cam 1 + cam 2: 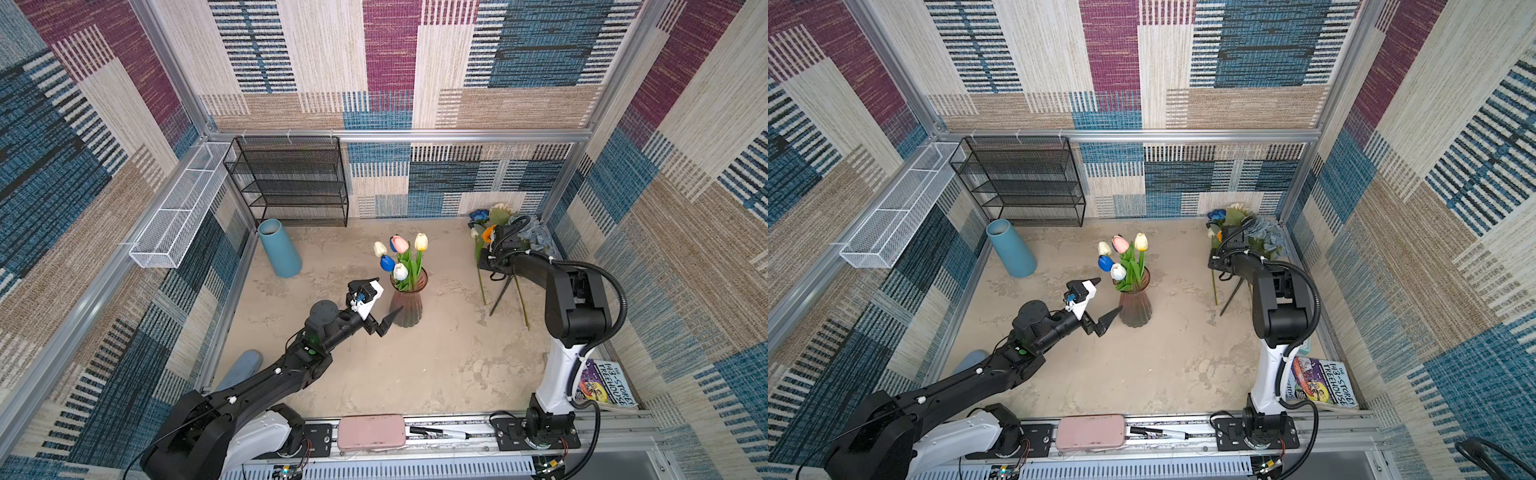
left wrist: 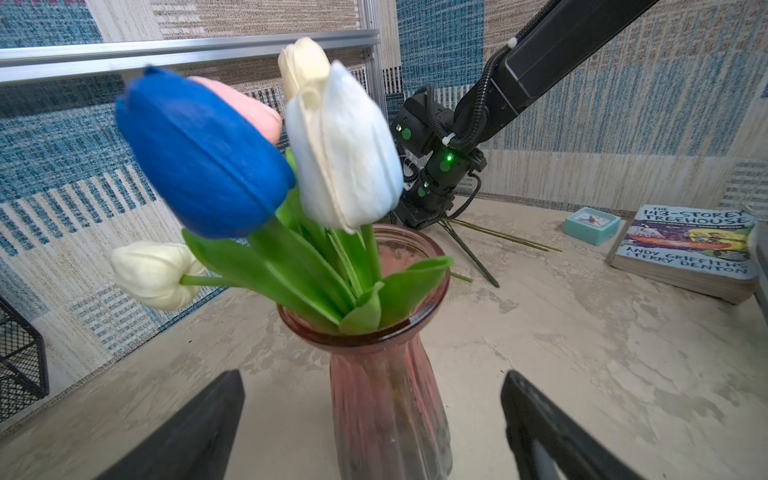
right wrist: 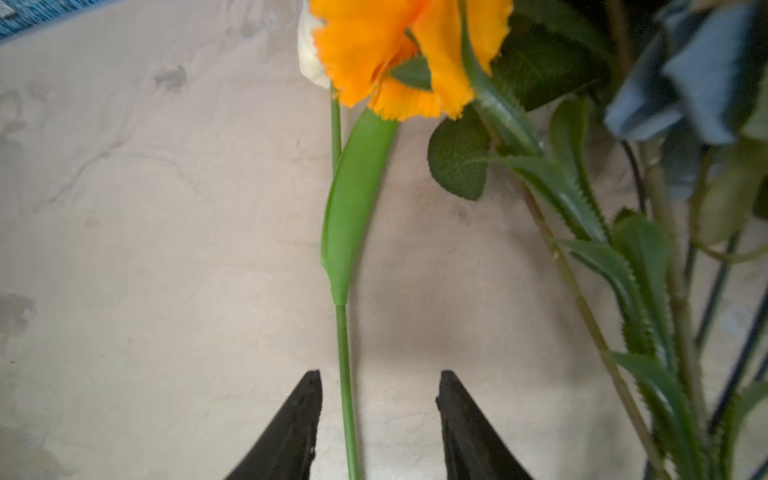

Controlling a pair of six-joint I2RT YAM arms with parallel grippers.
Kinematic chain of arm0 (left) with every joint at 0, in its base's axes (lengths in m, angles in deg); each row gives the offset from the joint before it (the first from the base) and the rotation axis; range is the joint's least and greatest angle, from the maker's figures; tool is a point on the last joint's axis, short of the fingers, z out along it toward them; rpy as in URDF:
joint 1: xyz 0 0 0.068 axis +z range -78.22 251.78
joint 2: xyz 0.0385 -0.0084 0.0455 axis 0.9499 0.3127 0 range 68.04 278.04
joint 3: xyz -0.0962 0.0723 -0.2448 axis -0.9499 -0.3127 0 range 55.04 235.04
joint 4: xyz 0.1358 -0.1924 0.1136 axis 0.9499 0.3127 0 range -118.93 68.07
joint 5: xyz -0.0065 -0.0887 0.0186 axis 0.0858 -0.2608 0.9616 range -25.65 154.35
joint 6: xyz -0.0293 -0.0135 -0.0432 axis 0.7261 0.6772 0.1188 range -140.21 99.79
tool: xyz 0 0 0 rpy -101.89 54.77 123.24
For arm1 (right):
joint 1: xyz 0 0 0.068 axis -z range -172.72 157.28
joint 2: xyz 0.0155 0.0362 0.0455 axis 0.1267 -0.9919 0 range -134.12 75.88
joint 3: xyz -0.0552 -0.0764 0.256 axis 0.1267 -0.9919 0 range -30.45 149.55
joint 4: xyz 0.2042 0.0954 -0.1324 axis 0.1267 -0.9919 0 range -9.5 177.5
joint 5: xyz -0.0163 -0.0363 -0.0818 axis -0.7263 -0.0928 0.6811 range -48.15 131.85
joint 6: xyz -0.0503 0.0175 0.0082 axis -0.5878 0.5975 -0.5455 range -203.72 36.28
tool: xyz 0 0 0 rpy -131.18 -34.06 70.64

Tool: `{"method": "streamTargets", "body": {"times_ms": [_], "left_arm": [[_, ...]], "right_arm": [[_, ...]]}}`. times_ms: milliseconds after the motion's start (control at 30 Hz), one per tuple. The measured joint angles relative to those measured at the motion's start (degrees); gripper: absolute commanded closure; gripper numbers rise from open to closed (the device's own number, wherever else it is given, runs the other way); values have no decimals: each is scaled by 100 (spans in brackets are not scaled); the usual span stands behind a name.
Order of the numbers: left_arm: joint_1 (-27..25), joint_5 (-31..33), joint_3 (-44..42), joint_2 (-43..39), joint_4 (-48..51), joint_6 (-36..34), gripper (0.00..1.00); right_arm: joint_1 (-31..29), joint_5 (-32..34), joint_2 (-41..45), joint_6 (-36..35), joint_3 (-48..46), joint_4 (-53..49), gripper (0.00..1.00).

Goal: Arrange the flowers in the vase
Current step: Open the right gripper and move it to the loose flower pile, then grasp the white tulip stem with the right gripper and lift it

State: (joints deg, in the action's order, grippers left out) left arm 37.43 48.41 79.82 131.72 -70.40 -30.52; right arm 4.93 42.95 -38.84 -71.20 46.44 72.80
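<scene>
**Tulips in the vase, loose stems waiting in the corner**

A bunch of tulips (image 1: 401, 257), blue, white, pink and yellow, stands in the pink glass vase (image 1: 409, 305) near the middle of the counter (image 1: 374, 374), heads leaning out over the rim. The other flowers (image 1: 498, 220) lie in a heap at the far right corner: an orange bloom (image 3: 399, 54), a dusty-blue rose bunch (image 3: 698, 70) and a white tulip's green stem (image 3: 341, 340) flat on the counter.

The right gripper (image 3: 378, 374) hangs over that stem with its jaws partly apart. The stem runs between them with a gap on each side, so nothing is gripped. The left gripper (image 1: 388, 294) is spread wide just beside the vase, a jaw on either side of its body, holding nothing.
</scene>
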Motion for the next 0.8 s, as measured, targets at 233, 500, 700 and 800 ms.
{"method": "streamTargets", "body": {"times_ms": [233,500,700,800], "left_arm": [[-2,-72,-79,-111,184,4,1],[-2,-26,-79,-87,245,2,1],[0,68,-48,-2,249,2,1],[0,68,-13,61,225,2,1]], "right_arm": [[2,37,-229,-4,31,-142,73],[7,-175,-326,-46,46,22,90],[4,-470,-258,-46,-109,214,100],[-22,-710,-109,-44,-280,308,100]]}}
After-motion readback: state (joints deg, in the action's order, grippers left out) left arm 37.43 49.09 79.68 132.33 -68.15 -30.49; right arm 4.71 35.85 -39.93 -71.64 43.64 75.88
